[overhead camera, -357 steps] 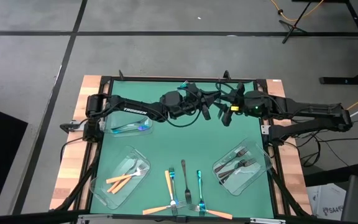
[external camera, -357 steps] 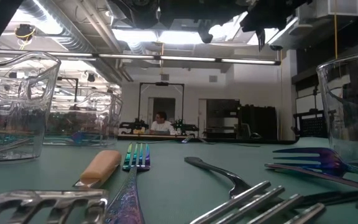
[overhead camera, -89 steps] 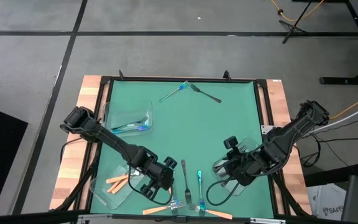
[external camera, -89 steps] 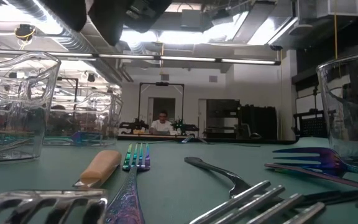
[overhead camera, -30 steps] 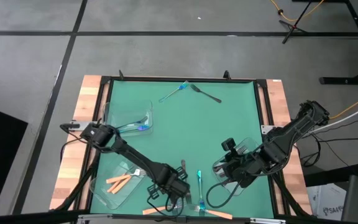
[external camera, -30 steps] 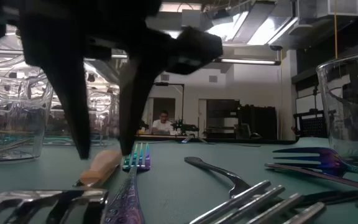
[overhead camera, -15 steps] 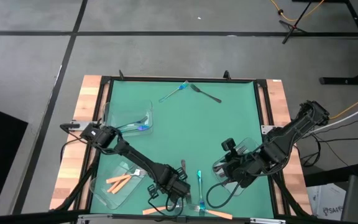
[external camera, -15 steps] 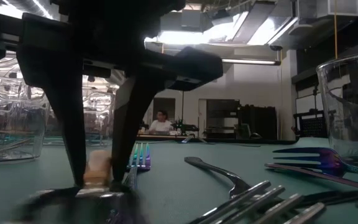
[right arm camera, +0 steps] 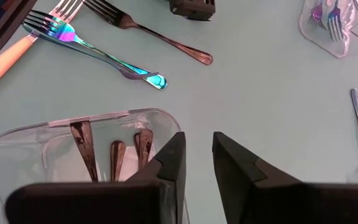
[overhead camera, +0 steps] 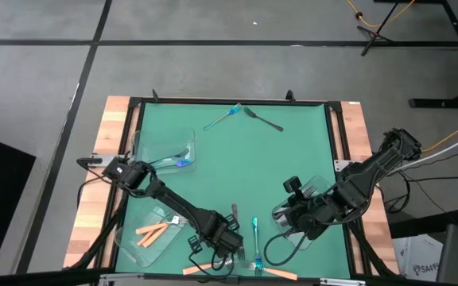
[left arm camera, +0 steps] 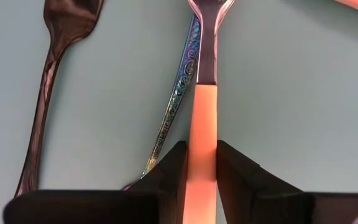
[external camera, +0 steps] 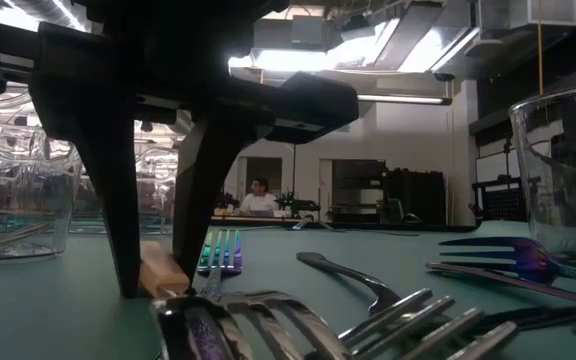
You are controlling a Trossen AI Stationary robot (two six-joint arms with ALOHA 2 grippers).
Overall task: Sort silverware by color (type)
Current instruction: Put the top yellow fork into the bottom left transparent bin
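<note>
My left gripper (overhead camera: 218, 243) points down near the table's front edge, shut on an orange-handled fork (left arm camera: 202, 118) with a silver neck. In the low view its tines (external camera: 268, 320) stick up toward the near edge. A blue-teal fork (left arm camera: 178, 99) lies against the orange fork. A dark fork (left arm camera: 45, 93) lies to one side. My right gripper (right arm camera: 197, 155) hangs open over the rim of the right tray (overhead camera: 318, 218), which holds dark forks (right arm camera: 114, 152). Nothing is between its fingers. My left gripper pinches the orange handle (left arm camera: 202, 155) by its two long sides, some way back from the silver neck. The fingers (external camera: 118, 200) come from above, pointing down, one on each side of the handle. The handle sits low by the mat and the tined end is tipped up.
The front left tray (overhead camera: 133, 242) holds orange forks. The far left tray (overhead camera: 143, 147) holds a teal one. Loose on the mat are a teal fork (overhead camera: 254, 232), a dark fork (overhead camera: 234, 214), orange forks (overhead camera: 281, 272) at the front edge and two forks (overhead camera: 245, 117) at the far side.
My left gripper's fingers have closed in on the orange handle and taken hold of it. The fork's tined end, flat on the mat before, has swung and tipped up toward the near edge.
</note>
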